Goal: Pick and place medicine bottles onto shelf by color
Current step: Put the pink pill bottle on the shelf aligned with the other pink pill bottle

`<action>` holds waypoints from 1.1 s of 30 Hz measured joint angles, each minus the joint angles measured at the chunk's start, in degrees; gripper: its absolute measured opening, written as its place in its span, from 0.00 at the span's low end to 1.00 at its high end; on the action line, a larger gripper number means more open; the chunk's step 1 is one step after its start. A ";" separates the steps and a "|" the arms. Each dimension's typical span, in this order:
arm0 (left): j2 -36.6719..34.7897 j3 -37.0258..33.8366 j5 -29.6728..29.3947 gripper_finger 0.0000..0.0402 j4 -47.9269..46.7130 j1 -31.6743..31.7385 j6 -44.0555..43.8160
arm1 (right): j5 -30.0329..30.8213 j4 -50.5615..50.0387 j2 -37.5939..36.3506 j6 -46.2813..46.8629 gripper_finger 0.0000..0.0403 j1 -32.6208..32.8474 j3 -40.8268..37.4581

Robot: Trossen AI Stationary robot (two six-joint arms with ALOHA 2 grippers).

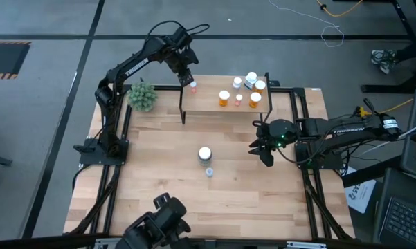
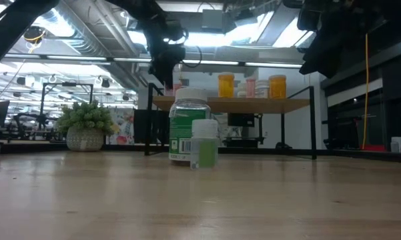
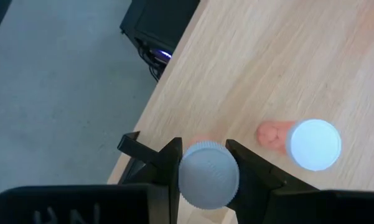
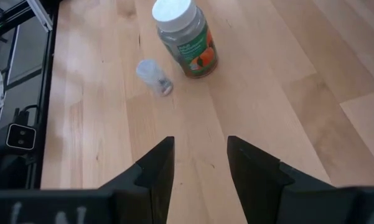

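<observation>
My left gripper [image 1: 189, 77] is over the far left corner of the shelf [image 1: 214, 105], shut on a pink bottle with a white cap [image 3: 208, 174]. A second pink bottle [image 3: 311, 144] stands upright on the shelf top right beside it. Orange bottles [image 1: 224, 97] and white ones [image 1: 251, 78] stand on the shelf's right half. A large green bottle [image 1: 205, 153] and a small green one [image 1: 209, 171] stand on the table's middle. My right gripper [image 1: 263, 149] hovers open to their right, with nothing between its fingers [image 4: 158, 168]. My left gripper pinches the pink bottle just under its white cap [image 3: 208, 157] between its two fingers, one on each side. The fingers come slanting down from above. The bottle stays upright, cap up. I cannot tell whether its base touches the shelf top.
A green plant ball [image 1: 142, 95] sits at the table's far left, beside the shelf. Black frame rails [image 1: 301, 124] run along the table's sides. Bare wood lies in front of the two green bottles, toward the near edge.
</observation>
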 joint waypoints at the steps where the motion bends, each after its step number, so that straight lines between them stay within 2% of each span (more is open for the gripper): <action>1: 0.00 0.00 0.03 0.23 -0.06 0.00 -0.04 | 0.00 -0.02 0.00 -0.08 0.38 0.00 0.00; 7: 0.00 0.00 0.00 0.23 -0.23 -0.02 -2.74 | 0.00 -0.09 0.00 -0.20 0.38 0.00 0.01; 33: 0.68 -0.09 -0.76 0.23 -1.57 -1.25 0.38 | 0.00 -0.07 0.02 -1.52 0.38 0.00 0.04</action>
